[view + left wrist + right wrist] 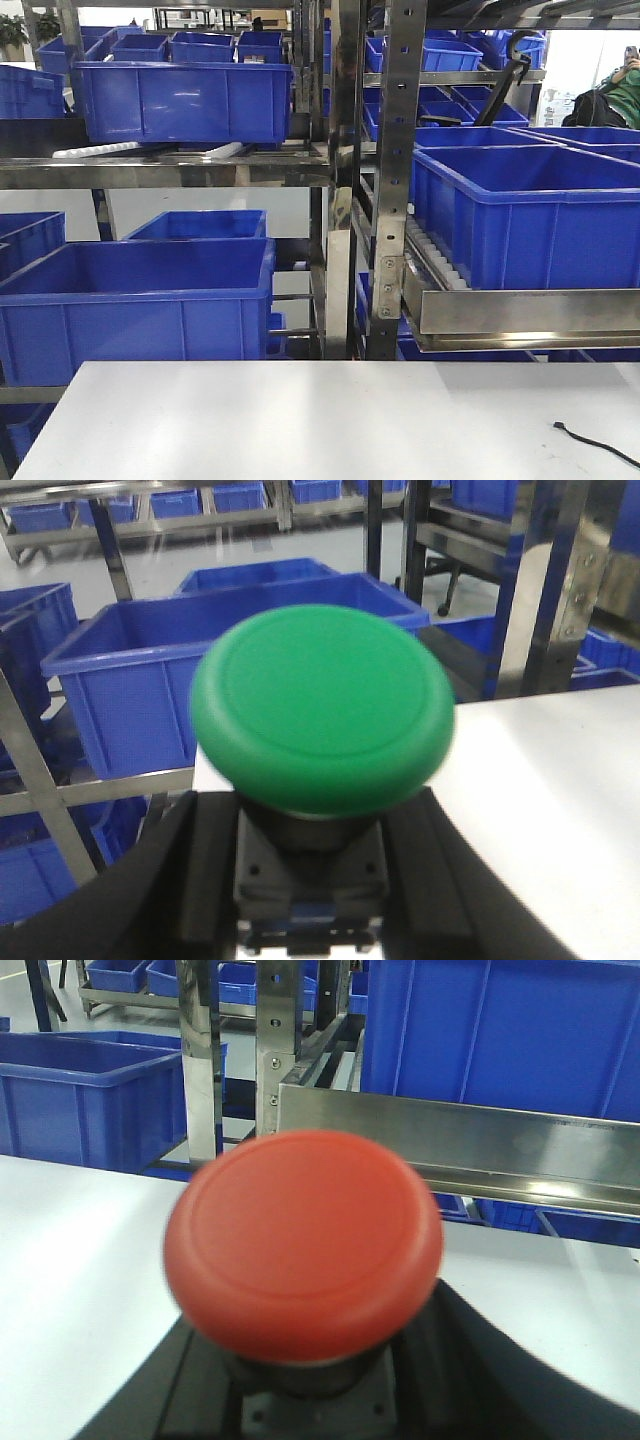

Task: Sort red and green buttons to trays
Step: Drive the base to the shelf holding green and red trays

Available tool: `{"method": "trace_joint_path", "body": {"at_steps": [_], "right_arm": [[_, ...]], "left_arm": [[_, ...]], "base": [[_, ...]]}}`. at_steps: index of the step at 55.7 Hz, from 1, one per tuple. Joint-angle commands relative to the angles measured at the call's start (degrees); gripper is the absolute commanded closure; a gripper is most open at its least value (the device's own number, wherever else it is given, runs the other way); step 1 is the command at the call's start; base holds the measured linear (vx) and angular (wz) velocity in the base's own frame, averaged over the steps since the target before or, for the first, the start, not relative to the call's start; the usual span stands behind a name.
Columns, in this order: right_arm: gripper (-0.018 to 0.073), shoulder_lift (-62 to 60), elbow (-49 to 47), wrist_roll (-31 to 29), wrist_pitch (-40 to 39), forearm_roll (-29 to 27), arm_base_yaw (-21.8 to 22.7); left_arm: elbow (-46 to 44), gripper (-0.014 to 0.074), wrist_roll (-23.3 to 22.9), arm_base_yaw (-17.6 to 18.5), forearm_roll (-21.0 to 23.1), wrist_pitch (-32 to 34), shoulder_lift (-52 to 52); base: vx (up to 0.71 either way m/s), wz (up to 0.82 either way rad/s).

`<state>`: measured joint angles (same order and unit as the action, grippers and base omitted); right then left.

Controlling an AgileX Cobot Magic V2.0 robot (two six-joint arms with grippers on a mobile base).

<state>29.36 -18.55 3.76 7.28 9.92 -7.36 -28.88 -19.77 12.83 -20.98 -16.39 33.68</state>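
In the left wrist view a green mushroom-head button [322, 705] with a black base fills the middle, and my left gripper [312, 870] is shut on its base, black fingers [195, 870] on both sides. In the right wrist view a red mushroom-head button [303, 1240] with a black base sits between the dark fingers [470, 1370] of my right gripper [312, 1400], which is shut on it. Both are held above the white table [320, 420]. No tray shows in any view. Neither gripper shows in the front view.
Steel racks [345, 180] with several blue plastic bins [135, 300] stand behind the table's far edge. A large blue bin [530, 215] rests on a steel shelf at right. A thin black cable [598, 448] lies at the table's right front.
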Motion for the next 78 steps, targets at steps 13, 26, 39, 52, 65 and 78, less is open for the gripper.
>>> {"method": "trace_joint_path", "body": {"at_steps": [13, 26, 39, 52, 65, 78], "right_arm": [[0.0568, 0.1, -1.8, -0.3, -4.7, 0.5, 0.0], [0.0568, 0.1, -1.8, -0.3, -4.7, 0.5, 0.0], [0.0568, 0.1, -1.8, -0.3, -4.7, 0.5, 0.0], [0.0568, 0.1, -1.8, -0.3, -4.7, 0.5, 0.0], [0.0568, 0.1, -1.8, -0.3, -4.7, 0.5, 0.0], [0.0568, 0.1, -1.8, -0.3, -4.7, 0.5, 0.0]], "left_arm": [[-1.7, 0.0595, -0.1, 0.2, 0.1, 3.0, -0.4], [-1.7, 0.0595, -0.1, 0.2, 0.1, 3.0, -0.4], [-1.7, 0.0595, -0.1, 0.2, 0.1, 3.0, -0.4], [-1.7, 0.0595, -0.1, 0.2, 0.1, 3.0, -0.4], [-1.7, 0.0595, -0.1, 0.2, 0.1, 3.0, -0.4], [-1.7, 0.0595, -0.1, 0.2, 0.1, 3.0, -0.4]], "base": [[0.00, 0.00], [0.00, 0.00], [0.00, 0.00], [0.01, 0.08], [0.01, 0.30], [-0.01, 0.40]]}}
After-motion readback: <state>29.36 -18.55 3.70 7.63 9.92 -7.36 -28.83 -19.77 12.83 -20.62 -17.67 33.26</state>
